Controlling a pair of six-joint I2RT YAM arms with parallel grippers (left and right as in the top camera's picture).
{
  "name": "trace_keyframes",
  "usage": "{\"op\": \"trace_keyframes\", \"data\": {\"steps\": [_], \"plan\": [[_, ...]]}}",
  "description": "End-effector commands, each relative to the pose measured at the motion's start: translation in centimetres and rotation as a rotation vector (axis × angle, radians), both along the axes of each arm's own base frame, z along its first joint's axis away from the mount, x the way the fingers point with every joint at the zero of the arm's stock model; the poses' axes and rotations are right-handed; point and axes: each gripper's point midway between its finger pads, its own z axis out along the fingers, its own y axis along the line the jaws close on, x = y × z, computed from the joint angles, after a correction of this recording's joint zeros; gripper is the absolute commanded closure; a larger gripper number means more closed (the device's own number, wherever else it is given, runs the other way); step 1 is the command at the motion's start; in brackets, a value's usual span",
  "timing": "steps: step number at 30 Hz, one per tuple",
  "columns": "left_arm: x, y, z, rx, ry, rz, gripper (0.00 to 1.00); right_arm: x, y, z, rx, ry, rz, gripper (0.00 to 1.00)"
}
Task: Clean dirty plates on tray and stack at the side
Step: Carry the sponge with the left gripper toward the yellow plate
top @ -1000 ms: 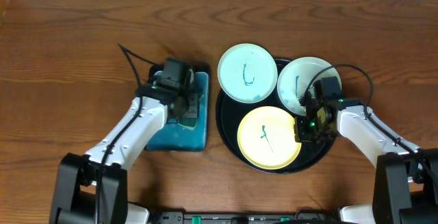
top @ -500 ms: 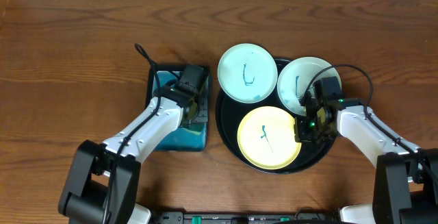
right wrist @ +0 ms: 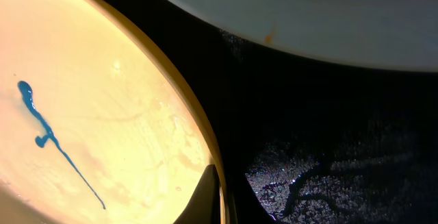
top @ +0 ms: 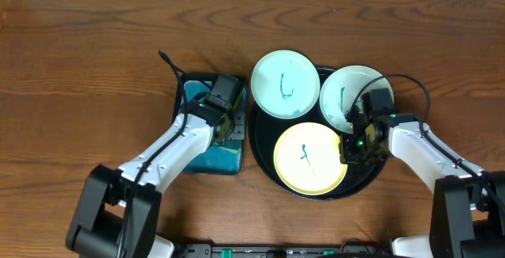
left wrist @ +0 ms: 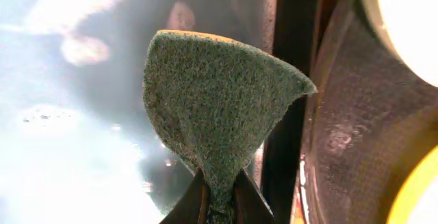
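Three small round plates crowded the large round black tray [top: 260,143] on a brown wooden table [top: 79,53]. The pale yellow plate [top: 309,159] sat at the front with a thin teal scribble at its centre. Behind it, the left mint-white plate [top: 285,84] overhung the tray's rim and the right mint-white plate [top: 345,92] sat beside it, each bearing a teal mark. Only the overhead camera took in all three plates. Only the left wrist camera showed a green scouring sponge [left wrist: 219,107], folded and pinched between the closed fingers of the left gripper [left wrist: 219,207] above a small rectangular black tray with a blue interior [top: 201,159]. The right wrist camera gave a close look at the yellow plate's teal streak. The right gripper [top: 348,151] was closed tight at that plate's edge, though whether it actually pinched the rim could not be told.
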Motion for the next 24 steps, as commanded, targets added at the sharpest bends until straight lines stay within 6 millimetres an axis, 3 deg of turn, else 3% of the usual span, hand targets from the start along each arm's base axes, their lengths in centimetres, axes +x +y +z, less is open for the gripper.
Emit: {"op": "trace_keyframes", "data": {"steps": [1,9,18,24], "plan": [[0.4,0.0,2.5,-0.011,-0.078,-0.023,0.92,-1.2,-0.1,-1.2,-0.023,0.043,0.005,0.99],[0.5,0.2,5.4,-0.03,-0.154,-0.032,0.93,-1.2,-0.1,-1.2,-0.023,0.043,0.005,0.99],[0.9,0.3,5.6,-0.02,-0.177,-0.035,0.93,-1.2,-0.1,-1.2,-0.023,0.043,0.005,0.99],[1.6,1.9,5.4,0.07,-0.204,0.005,0.93,-1.2,-0.1,-1.2,-0.023,0.043,0.005,0.99]]}}
